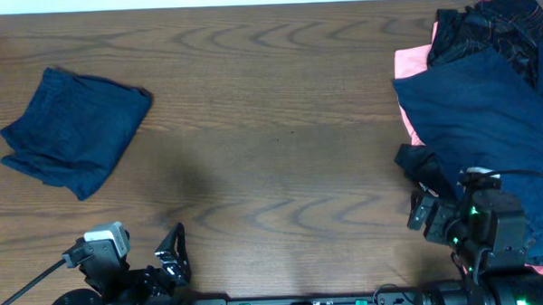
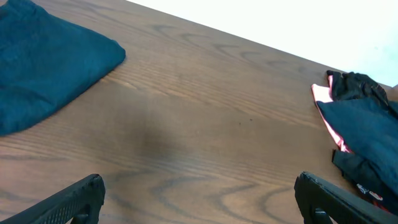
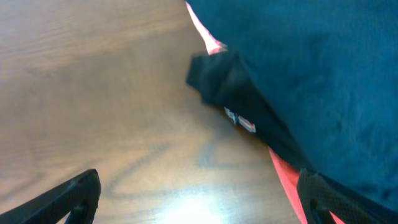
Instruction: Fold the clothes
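Observation:
A folded dark blue garment (image 1: pixel 74 130) lies at the left of the table; it also shows in the left wrist view (image 2: pixel 43 62). A pile of unfolded clothes sits at the right: a dark blue garment (image 1: pixel 487 109) on top, a black one (image 1: pixel 489 23) behind, a pink one (image 1: pixel 410 62) beneath. My left gripper (image 1: pixel 171 256) is open and empty near the front edge; its fingers show in the left wrist view (image 2: pixel 199 202). My right gripper (image 1: pixel 422 197) is open at the pile's front left edge; in the right wrist view (image 3: pixel 199 196) it is over bare wood beside the black cloth (image 3: pixel 236 93).
The wooden table (image 1: pixel 280 125) runs between the folded garment and the pile. The arm bases stand along the front edge. A pink edge (image 3: pixel 289 183) lies close to my right gripper's right finger.

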Robot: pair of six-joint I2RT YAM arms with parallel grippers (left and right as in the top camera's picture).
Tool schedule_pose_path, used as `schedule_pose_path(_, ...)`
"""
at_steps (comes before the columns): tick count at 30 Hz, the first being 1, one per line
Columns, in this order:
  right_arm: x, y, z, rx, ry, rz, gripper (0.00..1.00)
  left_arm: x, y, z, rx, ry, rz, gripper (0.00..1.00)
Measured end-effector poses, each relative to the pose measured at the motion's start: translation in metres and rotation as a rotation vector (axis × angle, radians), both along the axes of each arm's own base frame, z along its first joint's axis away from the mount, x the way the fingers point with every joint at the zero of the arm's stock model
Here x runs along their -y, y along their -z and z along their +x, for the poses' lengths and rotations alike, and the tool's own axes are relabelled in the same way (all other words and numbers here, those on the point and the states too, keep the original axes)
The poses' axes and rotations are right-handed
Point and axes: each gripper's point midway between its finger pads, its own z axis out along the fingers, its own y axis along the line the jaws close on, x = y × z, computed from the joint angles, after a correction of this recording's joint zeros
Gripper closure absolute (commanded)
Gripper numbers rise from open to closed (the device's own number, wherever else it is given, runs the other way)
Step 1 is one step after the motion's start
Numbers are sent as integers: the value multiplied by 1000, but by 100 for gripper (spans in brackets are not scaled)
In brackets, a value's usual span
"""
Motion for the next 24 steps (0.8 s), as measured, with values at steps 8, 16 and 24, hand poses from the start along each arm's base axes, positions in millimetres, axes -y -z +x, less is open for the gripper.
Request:
schedule_pose_path(8, 1, 14, -18, -92, 1, -6, 1, 0, 0, 0, -1, 0, 0, 2)
schedule_pose_path(16, 3, 7, -10, -31, 6, -13, 1, 0, 0, 0, -1, 0, 0, 2)
schedule_pose_path(24, -2, -20, 29, 404, -69, -64, 1, 0, 2, 0, -5, 0, 0, 2)
